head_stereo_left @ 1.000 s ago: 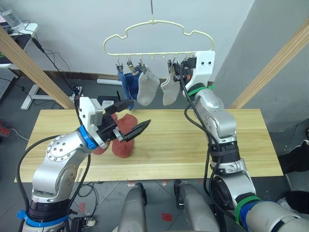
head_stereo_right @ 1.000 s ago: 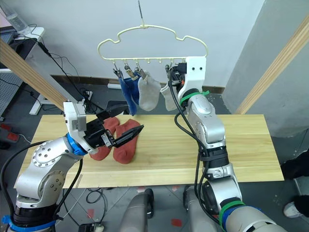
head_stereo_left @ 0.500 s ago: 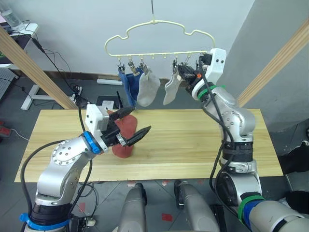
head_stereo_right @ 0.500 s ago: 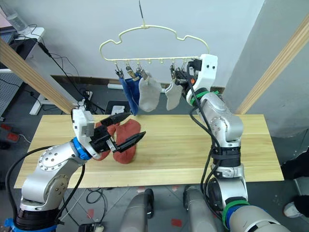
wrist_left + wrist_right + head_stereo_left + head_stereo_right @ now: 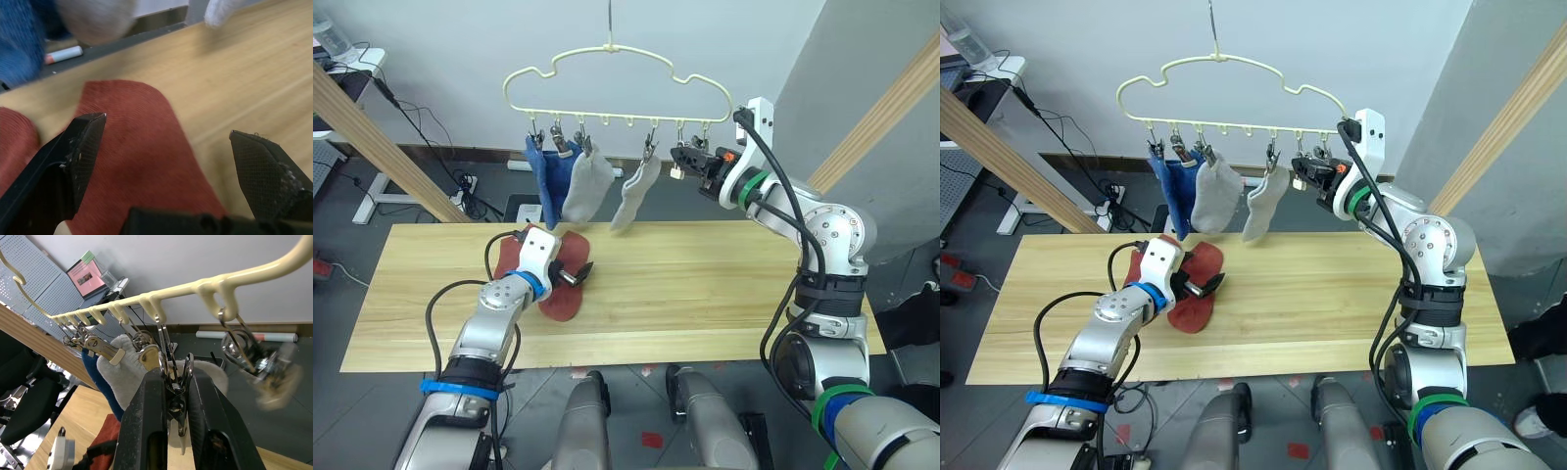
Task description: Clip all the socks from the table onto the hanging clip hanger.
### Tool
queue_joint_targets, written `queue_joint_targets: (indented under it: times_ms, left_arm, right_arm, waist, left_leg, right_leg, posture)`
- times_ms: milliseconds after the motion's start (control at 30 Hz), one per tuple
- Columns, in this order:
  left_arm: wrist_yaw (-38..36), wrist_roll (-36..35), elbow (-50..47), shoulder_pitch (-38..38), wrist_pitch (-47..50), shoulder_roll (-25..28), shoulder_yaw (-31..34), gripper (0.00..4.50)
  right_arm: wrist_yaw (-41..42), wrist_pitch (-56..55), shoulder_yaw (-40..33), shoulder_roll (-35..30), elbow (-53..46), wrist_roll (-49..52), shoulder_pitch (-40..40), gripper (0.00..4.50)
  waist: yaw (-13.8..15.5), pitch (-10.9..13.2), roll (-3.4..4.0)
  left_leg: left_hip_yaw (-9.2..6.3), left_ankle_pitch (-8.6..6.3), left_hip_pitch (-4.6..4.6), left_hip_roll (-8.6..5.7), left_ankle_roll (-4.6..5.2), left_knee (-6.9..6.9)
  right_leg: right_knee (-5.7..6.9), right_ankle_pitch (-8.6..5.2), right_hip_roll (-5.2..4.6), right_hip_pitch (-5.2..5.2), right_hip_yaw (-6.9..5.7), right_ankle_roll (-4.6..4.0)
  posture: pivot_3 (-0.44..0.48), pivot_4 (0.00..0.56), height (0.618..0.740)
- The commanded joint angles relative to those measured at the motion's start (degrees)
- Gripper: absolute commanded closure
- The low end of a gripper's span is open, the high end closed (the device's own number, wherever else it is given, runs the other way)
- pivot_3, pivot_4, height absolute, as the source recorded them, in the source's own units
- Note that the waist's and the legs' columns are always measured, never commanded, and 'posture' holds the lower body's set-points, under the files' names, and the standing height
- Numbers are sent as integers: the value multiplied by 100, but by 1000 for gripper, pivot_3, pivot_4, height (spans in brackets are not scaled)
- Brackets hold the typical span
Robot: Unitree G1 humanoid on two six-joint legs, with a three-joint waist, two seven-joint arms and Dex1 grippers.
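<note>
While clipped, three socks [image 5: 585, 182] on clip hanger [image 5: 617, 73]

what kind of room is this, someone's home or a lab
Most likely a robotics lab or test room, not a home: the clip hanger hangs on a wire over a bare plank table, loose cables trail over the grey floor, and a desk stands by the wall.
</note>
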Motion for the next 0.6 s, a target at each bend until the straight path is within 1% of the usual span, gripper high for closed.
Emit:
queue_joint_targets:
  times_ms: [33,67,200,300,400,567,600]
  left_arm:
    - [122,156,750,-306,-94,-69,52,0]
    - [156,173,916,-395,-104,-93,70,0]
    - [-112,234,1433,-660,234,-155,-75,0]
    - [-404,240,1459,-642,324,-164,-195,0]
    - [-653,178,1178,-480,215,-166,-214,574]
    - [-932,132,593,-209,205,-160,-259,1897]
    - [-948,134,504,-178,200,-163,-259,2093]
  right_arm:
    - [35,-28,-4,11,-118,136,-187,4292]
    - [32,-29,-4,12,-116,135,-192,4292]
    - [2,-34,3,18,-123,113,-203,4292]
    - [-35,-28,-11,28,-119,109,-213,4292]
    - [-110,26,-85,66,-91,163,-259,4292]
    - [-205,174,-221,93,-10,268,-340,4292]
    - [-227,195,-243,98,6,288,-353,4292]
  waist:
    - [-5,0,0]
    - [-3,0,0]
    - [-1,0,0]
    - [-5,0,0]
    - [-21,0,0]
    - [-31,0,1]
    - [-30,0,1]
  left_leg:
    - [0,0,0,0,0,0]
    - [0,0,0,-1,0,1]
    - [-2,0,0,-2,0,13]
    - [0,0,0,-3,0,22]
    - [0,0,2,-3,0,25]
    - [0,0,3,-2,0,25]
    - [-1,0,3,-1,0,26]
  right_leg:
    - [0,-1,0,0,-1,2]
    - [1,-2,-1,0,0,4]
    - [3,-5,-1,5,-1,16]
    - [6,-3,-2,8,2,19]
    - [8,-3,-2,9,3,20]
    - [10,-3,-3,9,3,20]
    - [10,-3,-3,9,3,20]
  posture:
    - [-75,354,740]
    - [-75,354,740]
    - [-88,358,740]
    - [-91,360,740]
    - [-92,366,740]
    - [-88,371,740]
    - [-86,371,740]
